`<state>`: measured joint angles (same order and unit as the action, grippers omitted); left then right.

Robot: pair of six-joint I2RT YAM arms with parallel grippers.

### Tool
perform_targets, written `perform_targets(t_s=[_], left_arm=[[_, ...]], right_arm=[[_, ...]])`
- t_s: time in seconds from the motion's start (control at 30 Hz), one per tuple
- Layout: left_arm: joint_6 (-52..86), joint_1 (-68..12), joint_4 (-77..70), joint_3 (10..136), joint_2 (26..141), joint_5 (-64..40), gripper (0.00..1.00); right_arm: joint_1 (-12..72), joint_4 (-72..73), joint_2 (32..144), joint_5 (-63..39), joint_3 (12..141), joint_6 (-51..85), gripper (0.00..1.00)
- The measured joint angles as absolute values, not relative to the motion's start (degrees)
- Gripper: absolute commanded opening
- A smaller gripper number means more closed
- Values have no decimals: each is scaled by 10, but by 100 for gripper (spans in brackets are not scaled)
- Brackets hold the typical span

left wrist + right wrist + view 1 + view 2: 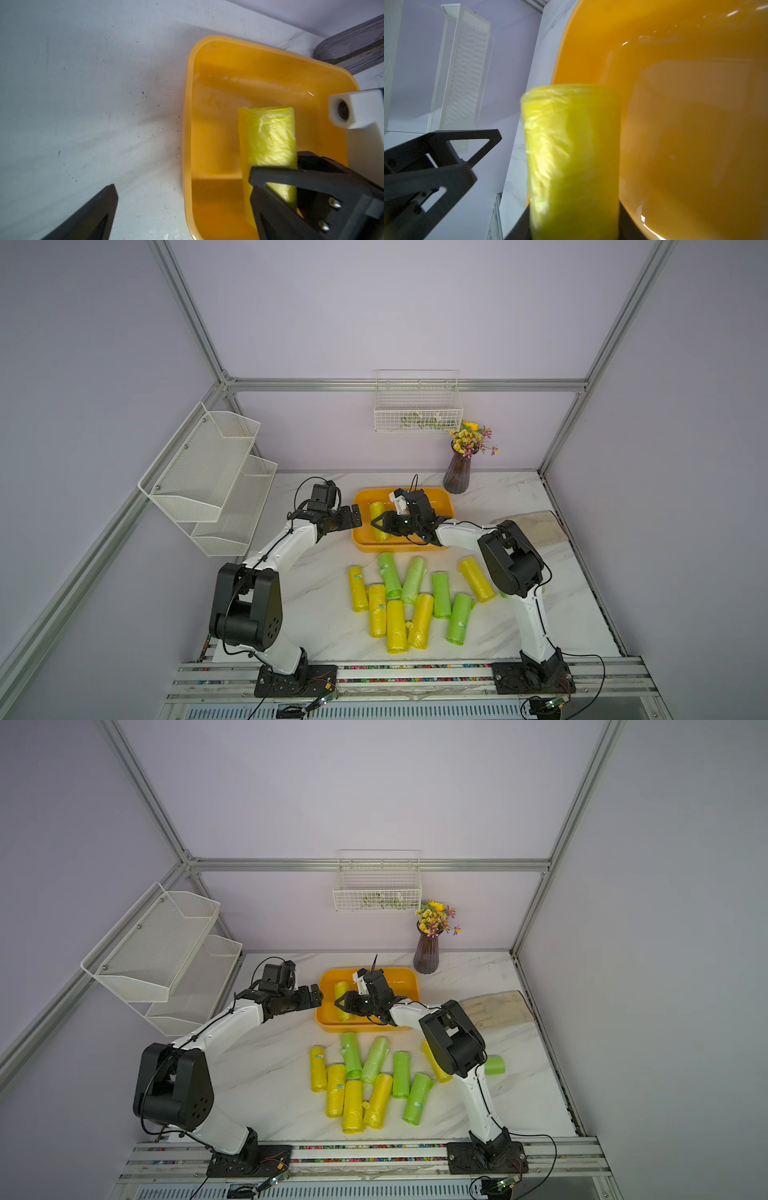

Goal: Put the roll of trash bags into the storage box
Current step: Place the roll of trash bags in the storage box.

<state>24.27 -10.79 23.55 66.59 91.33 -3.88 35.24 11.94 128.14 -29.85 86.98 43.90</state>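
Right gripper (380,526): jaws closed on the yellow roll (571,158), with a finger on either side of it in the right wrist view. The roll sits directly between the fingers, its length running across them and one end projecting clear. Both top views place this hand and its load inside the outline of the storage box (440,502), whose orange floor and wall lie immediately below and around the roll. Whether the roll touches the floor cannot be told. Facing the fingertips, just outside the box's rim, is the left gripper (354,517), with its jaws spread wide and nothing between them. One of its fingers (93,212) shows over the bare table (316,605). Outward from the hand toward the arm bases, beyond the box's nearer rim, loose yellow and green rolls (395,622) lie in a cluster on the table, several touching. On the hand's wrist side, past the box's far corner, stands a purple vase (457,477) of flowers. Further back along the same arm lies a folded cloth (536,524). Ahead of the fingertips, beyond the left gripper, a white mesh shelf (208,472) hangs on the side wall. A white wire basket (417,414) hangs on the back wall.
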Motion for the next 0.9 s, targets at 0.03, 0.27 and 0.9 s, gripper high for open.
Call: perform_targets(t_s=[0.03, 0.27, 0.9], left_arm=[[245, -108, 235, 665, 911, -40, 100], [246, -108, 233, 654, 904, -48, 100], [245, -107, 234, 648, 900, -60, 100]], right_arm=[[357, 124, 1291, -296, 880, 447, 27], [373, 136, 1332, -273, 911, 490, 28], [373, 102, 1368, -251, 961, 508, 65]])
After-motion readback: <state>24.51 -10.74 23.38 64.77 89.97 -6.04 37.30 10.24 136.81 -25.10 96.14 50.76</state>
